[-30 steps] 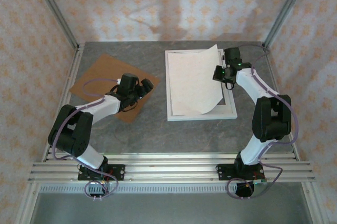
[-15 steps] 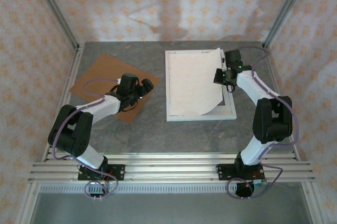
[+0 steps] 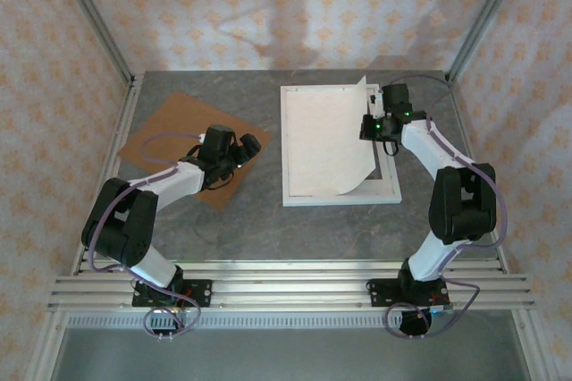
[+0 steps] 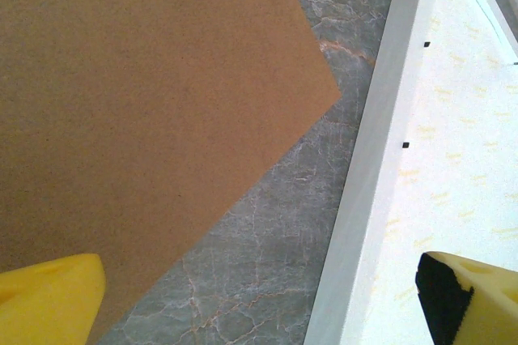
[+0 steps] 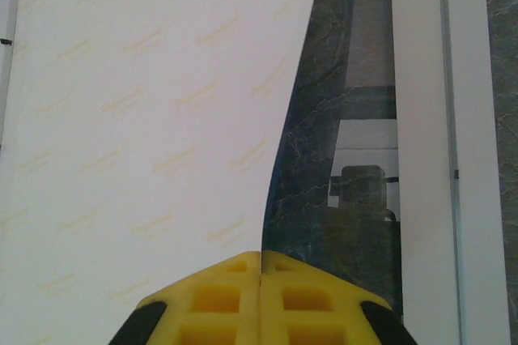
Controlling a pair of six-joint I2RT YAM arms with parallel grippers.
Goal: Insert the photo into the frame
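Note:
The photo (image 3: 326,144) lies back side up, white with faint print, over the white frame (image 3: 386,193). Its right edge is lifted and curled. My right gripper (image 3: 368,124) is shut on that edge. In the right wrist view the yellow fingertips (image 5: 261,254) pinch the photo (image 5: 146,118), and dark reflective glass and the frame's right moulding (image 5: 421,118) show beside it. My left gripper (image 3: 252,144) hovers open left of the frame. Its yellow fingers (image 4: 57,292) stand wide apart over the table, with the frame's left moulding (image 4: 380,134) and the photo (image 4: 453,159) to the right.
A brown backing board (image 3: 174,126) lies flat at the left, under the left arm, and its corner (image 4: 137,102) points toward the frame. Grey marble table (image 3: 268,220) shows between board and frame. Metal posts and patterned walls enclose the table.
The right gripper has shifted slightly to the left with the photo's edge still pinched, so the sheet's curl has changed a little. The left arm has not moved.

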